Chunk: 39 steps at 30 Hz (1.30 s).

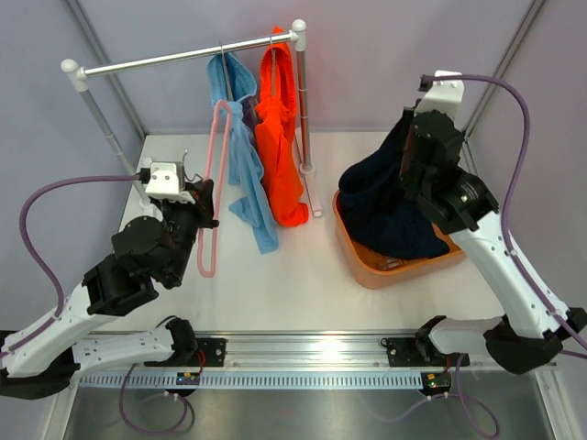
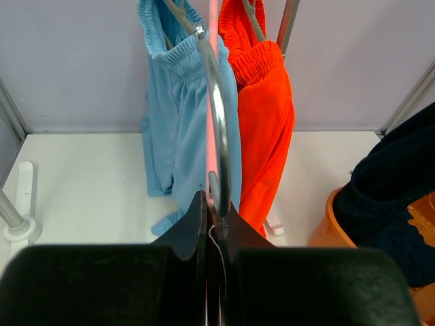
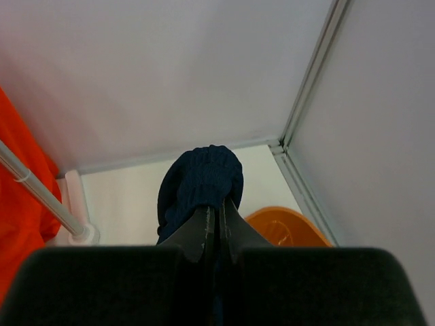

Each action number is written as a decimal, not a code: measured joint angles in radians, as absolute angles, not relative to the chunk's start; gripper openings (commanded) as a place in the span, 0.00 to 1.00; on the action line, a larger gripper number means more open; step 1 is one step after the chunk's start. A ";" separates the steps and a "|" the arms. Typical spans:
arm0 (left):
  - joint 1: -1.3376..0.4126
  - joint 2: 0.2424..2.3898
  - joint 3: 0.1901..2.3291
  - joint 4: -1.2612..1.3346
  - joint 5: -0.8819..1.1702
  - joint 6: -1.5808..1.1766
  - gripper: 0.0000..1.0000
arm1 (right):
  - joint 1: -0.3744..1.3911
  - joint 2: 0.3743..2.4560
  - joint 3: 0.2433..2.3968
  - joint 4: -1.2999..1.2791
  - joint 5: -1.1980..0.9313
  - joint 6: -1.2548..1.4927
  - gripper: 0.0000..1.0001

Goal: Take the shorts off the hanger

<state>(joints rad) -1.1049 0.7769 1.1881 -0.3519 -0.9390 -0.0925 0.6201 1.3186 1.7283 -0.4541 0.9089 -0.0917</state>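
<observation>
My right gripper (image 3: pixel 219 210) is shut on the dark navy shorts (image 3: pixel 200 180) and holds them up; in the top view the navy shorts (image 1: pixel 390 202) hang from it (image 1: pixel 415 170) down into the orange basket (image 1: pixel 367 270). My left gripper (image 2: pixel 216 204) is shut on a bare pink hanger (image 2: pixel 213 102) with a metal hook (image 2: pixel 219 129); the top view shows that hanger (image 1: pixel 209 247) standing tilted in front of the rack beside the gripper (image 1: pixel 204 197). The light blue shorts (image 1: pixel 240 160) and the orange shorts (image 1: pixel 280 156) hang on the rail (image 1: pixel 183 57).
The rack's right post (image 1: pixel 303 101) stands between the orange shorts and the basket, with its foot (image 1: pixel 314 197) on the white table. The left post (image 1: pixel 101 119) rises behind my left arm. Grey walls close in the back and sides.
</observation>
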 measured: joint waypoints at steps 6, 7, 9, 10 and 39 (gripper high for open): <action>-1.105 0.759 1.190 -0.388 -0.963 -0.112 0.00 | 0.617 1.016 1.373 -0.517 0.940 0.134 0.10; -1.105 0.758 1.193 -0.406 -0.971 -0.116 0.00 | 0.616 0.974 1.332 -0.536 0.940 0.173 0.17; -1.105 0.755 1.216 -0.461 -0.982 -0.132 0.00 | 0.613 0.886 1.242 -0.582 0.923 0.261 0.31; -1.105 0.756 1.232 -0.487 -0.982 -0.141 0.00 | 0.612 0.850 1.203 -0.610 0.913 0.305 0.52; -0.400 1.185 1.645 -0.976 -0.429 -0.299 0.00 | 0.608 0.763 1.071 -0.671 0.476 0.474 0.94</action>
<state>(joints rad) -0.4004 1.1854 1.6447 -0.9764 -0.4290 -0.2985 0.6083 0.7628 1.0710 -0.6708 0.4759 0.4744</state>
